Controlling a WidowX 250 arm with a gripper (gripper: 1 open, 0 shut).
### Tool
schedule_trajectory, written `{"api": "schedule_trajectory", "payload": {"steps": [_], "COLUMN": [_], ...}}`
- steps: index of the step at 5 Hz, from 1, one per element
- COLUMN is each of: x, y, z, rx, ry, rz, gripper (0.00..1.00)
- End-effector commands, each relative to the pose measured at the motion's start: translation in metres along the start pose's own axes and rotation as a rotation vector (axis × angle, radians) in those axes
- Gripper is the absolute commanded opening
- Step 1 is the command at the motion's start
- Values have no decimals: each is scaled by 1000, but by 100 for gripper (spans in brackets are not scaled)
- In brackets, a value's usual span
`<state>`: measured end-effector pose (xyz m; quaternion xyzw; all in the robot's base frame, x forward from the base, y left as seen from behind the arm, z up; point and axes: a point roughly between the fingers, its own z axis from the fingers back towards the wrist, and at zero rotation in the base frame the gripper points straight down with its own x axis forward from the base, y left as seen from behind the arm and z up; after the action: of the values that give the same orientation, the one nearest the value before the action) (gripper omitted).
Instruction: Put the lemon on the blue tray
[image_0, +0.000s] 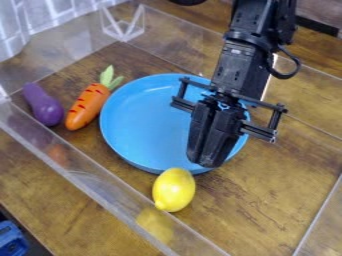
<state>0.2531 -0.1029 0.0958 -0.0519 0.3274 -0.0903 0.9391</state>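
The lemon is small, glossy and yellow. It lies on the wooden table just outside the front rim of the blue tray. The tray is a wide round blue dish in the middle of the view, with nothing lying in it. My gripper points down over the tray's right front part, a little behind and to the right of the lemon and not touching it. Its dark fingers read as one mass, so no gap between them can be made out. Nothing is held.
An orange carrot with green leaves and a purple eggplant lie left of the tray. A clear plastic wall runs along the front and left. A clear container stands at the back.
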Motion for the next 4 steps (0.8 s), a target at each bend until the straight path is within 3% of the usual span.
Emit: {"api": "schedule_trajectory", "payload": {"steps": [1,3,4], "x": [-7,-4,0], "y": [-13,-14,-17], "z": [20,17,12], "rx": [11,17,-2], "ry": [-69,-48,-41], "rz": [-34,-38,-6], "gripper": [100,100,100]}}
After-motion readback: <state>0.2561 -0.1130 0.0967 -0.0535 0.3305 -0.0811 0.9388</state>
